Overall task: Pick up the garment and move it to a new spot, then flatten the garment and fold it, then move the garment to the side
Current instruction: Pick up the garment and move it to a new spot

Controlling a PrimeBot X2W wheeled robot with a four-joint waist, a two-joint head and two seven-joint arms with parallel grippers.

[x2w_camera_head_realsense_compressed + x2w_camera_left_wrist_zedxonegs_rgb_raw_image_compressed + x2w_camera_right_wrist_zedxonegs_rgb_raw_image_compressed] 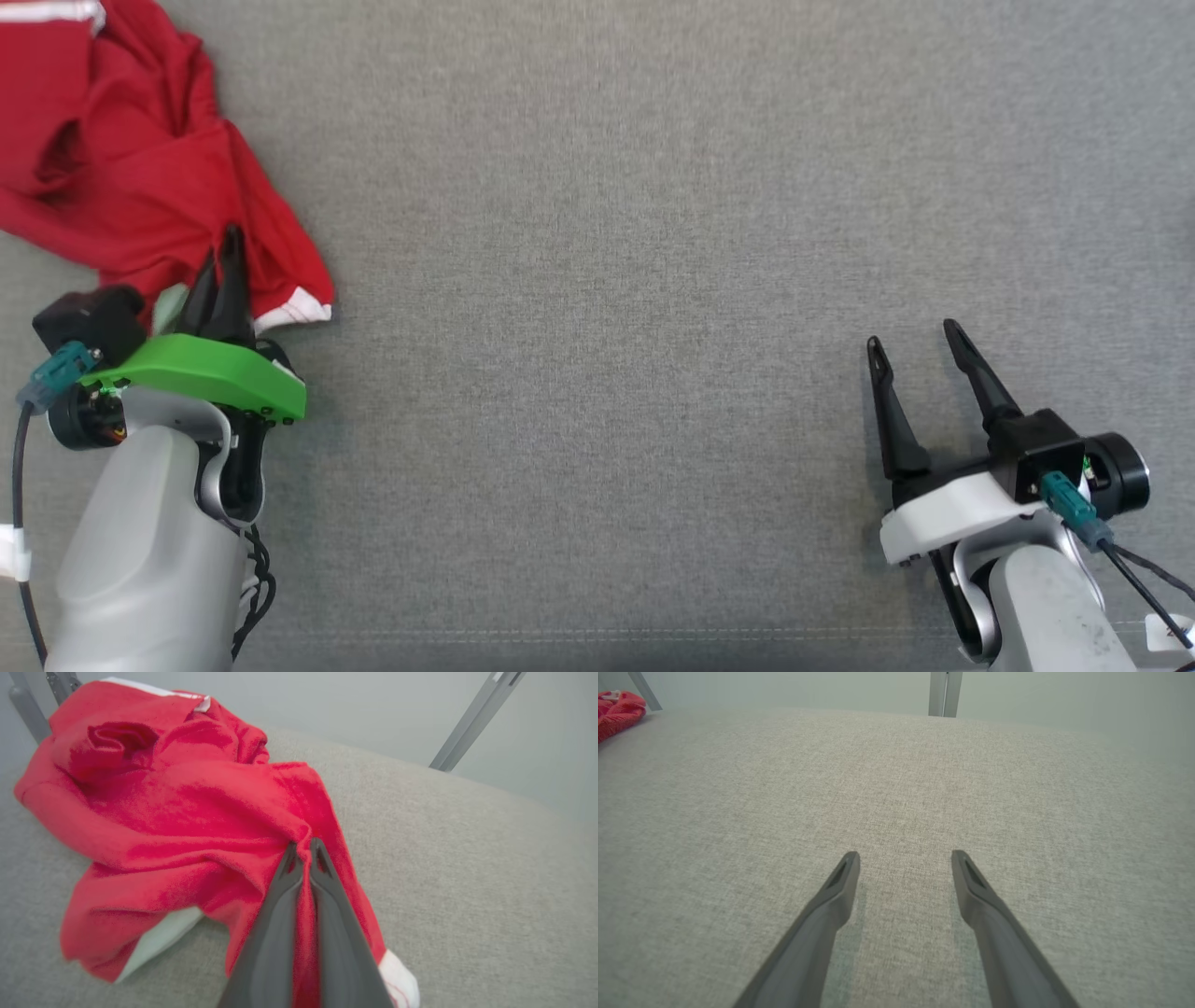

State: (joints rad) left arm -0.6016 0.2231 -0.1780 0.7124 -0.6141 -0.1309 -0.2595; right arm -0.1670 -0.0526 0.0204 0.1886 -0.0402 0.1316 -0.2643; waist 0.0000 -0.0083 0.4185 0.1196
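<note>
While your left gripper [224, 254] is pinched together on a fold of the red garment [131, 168], note the layout before you lift. Garment: bunched heap at the far left of the grey fabric surface [607, 280], running off the head view's top and left edges. Long axis: from the far left corner down toward you and rightward, ending at a white-trimmed hem [297, 308] just beside the clamped jaws. The grip sits near that near-right end, so most of the cloth lies ahead and to the left of the jaws; likely it will trail behind on any carry toward the centre. Right gripper [920, 338]: jaws apart, nothing between them, low over bare fabric, well apart from the garment across the surface. Your left arm is the nearer by far. Surface: woven grey, flat, a faint stitched line along the near edge; the open room lies to the right of the heap. Beyond the far edge: pale wall, grey metal struts [472, 718]. Expect loose cloth to sag and unfurl unevenly when raised.
</note>
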